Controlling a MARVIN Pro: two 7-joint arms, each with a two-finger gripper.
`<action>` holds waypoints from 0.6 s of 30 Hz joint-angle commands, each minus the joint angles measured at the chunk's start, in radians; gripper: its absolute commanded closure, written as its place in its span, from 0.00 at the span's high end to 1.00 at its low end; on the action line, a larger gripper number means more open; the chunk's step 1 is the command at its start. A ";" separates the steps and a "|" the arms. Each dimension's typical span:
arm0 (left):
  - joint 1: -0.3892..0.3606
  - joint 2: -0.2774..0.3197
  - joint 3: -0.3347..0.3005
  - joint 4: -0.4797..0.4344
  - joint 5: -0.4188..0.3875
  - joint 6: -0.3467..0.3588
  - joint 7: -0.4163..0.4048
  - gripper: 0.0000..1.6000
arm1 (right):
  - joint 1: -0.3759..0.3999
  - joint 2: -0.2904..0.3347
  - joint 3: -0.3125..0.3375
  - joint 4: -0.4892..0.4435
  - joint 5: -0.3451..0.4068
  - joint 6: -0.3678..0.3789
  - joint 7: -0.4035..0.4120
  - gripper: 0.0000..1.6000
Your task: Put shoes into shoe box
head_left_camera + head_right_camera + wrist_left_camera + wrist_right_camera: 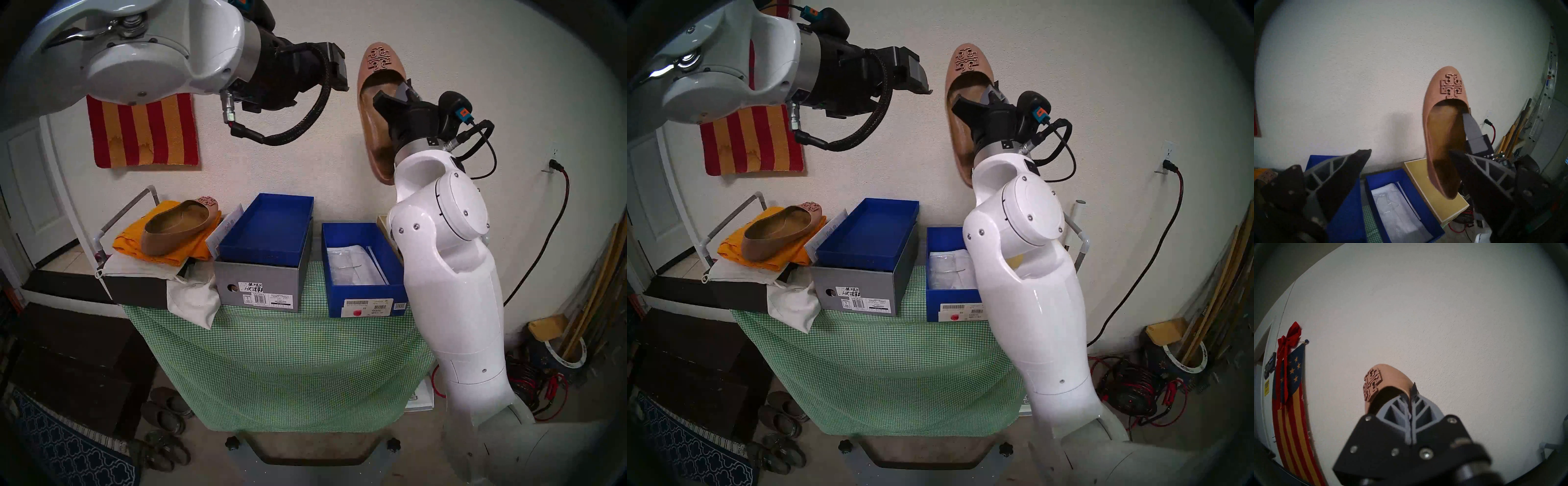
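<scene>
Your right gripper (405,91) is clamped on the side wall of one tan-pink leather ballet flat (375,101), holding it high in front of the wall, toe up, heel hanging down, above the open all-blue cardboard shoe box (364,268) at the table's right. The thin collar is all you hold, and the soft leather will likely flex and swing, so move gently. Your left gripper (1410,162) waits to the left of the shoe, fingers apart and empty. The other tan-pink flat (179,225) lies on folded orange cloth (135,237) at far left; it looks light, so pinch its side wall near mid-length.
</scene>
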 commanded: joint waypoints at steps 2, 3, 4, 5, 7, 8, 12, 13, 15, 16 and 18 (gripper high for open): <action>-0.092 0.076 0.078 -0.060 0.125 -0.088 0.135 1.00 | 0.004 0.011 0.007 -0.075 0.007 0.089 -0.026 0.00; -0.097 0.082 0.085 -0.069 0.148 -0.093 0.159 1.00 | 0.001 0.013 0.009 -0.085 0.008 0.101 -0.029 0.00; -0.105 0.090 0.096 -0.080 0.177 -0.097 0.178 1.00 | -0.001 0.013 0.013 -0.096 0.010 0.120 -0.037 0.00; -0.110 0.111 0.104 -0.089 0.186 -0.111 0.199 1.00 | -0.001 0.013 0.020 -0.110 0.016 0.137 -0.043 0.00; -0.132 0.131 0.128 -0.103 0.230 -0.115 0.230 1.00 | -0.006 0.018 0.033 -0.135 0.026 0.168 -0.050 0.00; -0.143 0.141 0.139 -0.110 0.255 -0.116 0.245 1.00 | -0.014 0.022 0.041 -0.151 0.035 0.188 -0.052 0.00; -0.180 0.188 0.174 -0.138 0.323 -0.122 0.298 1.00 | -0.059 0.041 0.074 -0.218 0.065 0.259 -0.071 0.00; -0.186 0.198 0.181 -0.143 0.332 -0.123 0.308 1.00 | -0.072 0.050 0.080 -0.227 0.066 0.269 -0.071 0.00; -0.199 0.222 0.205 -0.152 0.364 -0.119 0.335 1.00 | -0.119 0.067 0.094 -0.263 0.085 0.315 -0.077 0.00; -0.199 0.236 0.212 -0.153 0.365 -0.119 0.337 1.00 | -0.131 0.072 0.096 -0.267 0.093 0.329 -0.085 0.00; -0.207 0.252 0.228 -0.162 0.388 -0.119 0.350 1.00 | -0.139 0.090 0.098 -0.280 0.112 0.358 -0.110 0.00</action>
